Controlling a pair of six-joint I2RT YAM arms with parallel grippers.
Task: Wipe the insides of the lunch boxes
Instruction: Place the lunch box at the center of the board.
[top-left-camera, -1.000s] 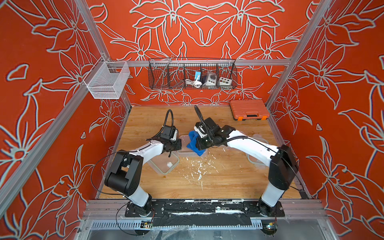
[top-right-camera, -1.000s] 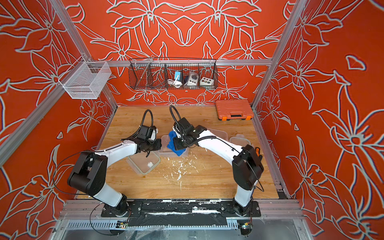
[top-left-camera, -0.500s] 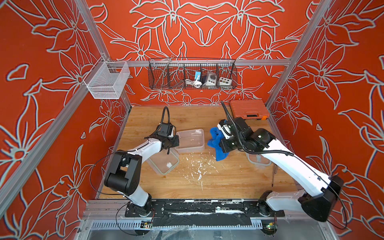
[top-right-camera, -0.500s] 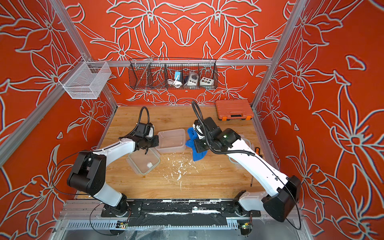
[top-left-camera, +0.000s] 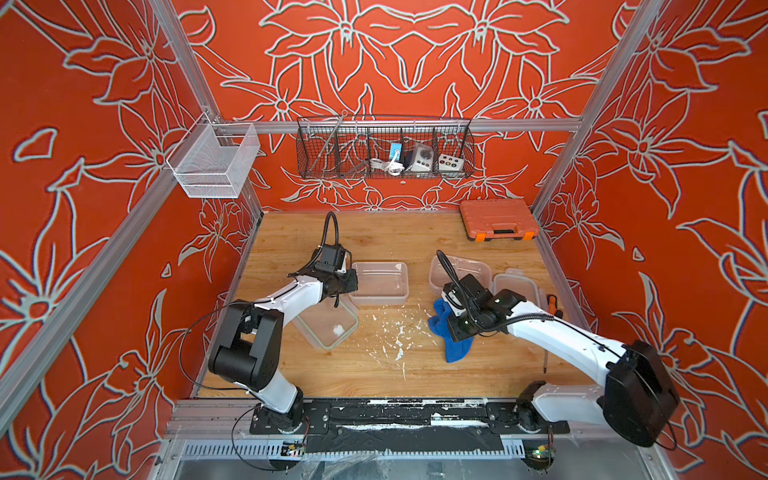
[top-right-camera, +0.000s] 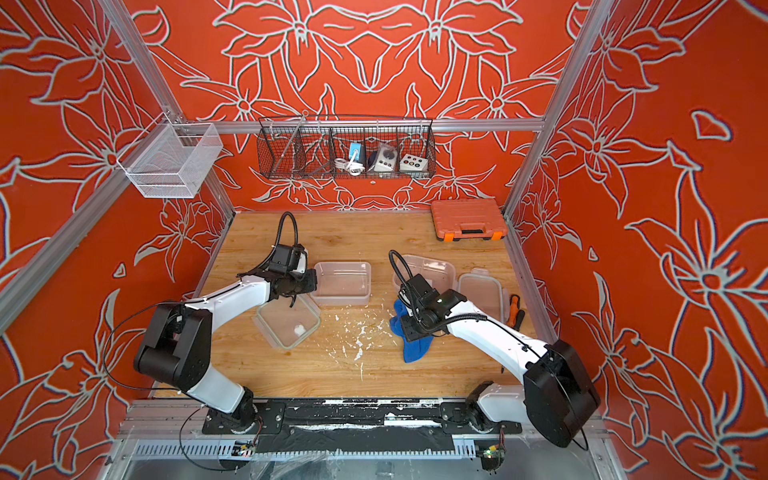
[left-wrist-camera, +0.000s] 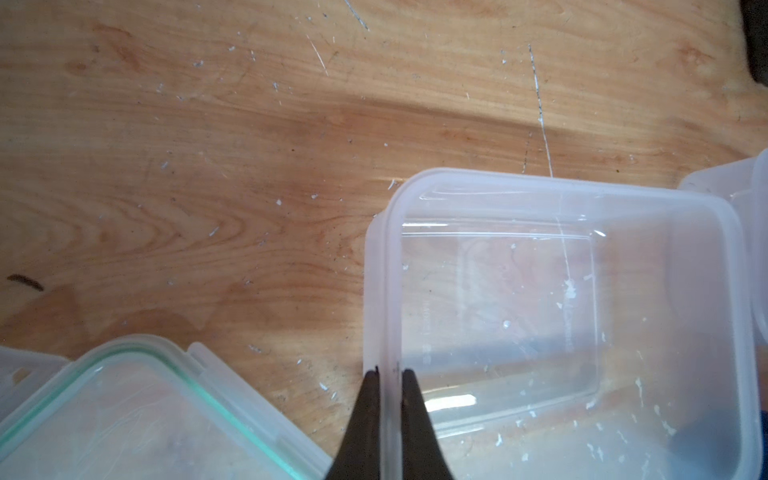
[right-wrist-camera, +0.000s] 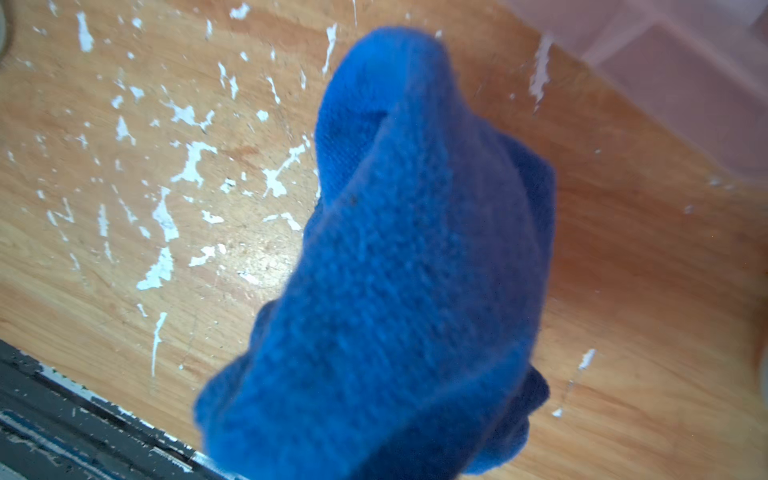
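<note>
two elbows bent; left end effector (left-wrist-camera: 390, 372) pinching lunch box (left-wrist-camera: 561, 183) wall, right end effector (top-left-camera: 452, 329) clutching cloth (right-wrist-camera: 407, 270)

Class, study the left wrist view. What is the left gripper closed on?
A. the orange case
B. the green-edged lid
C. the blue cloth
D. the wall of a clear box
D: the left gripper has one finger inside and one finger outside the wall of the box, pinching it.
</note>
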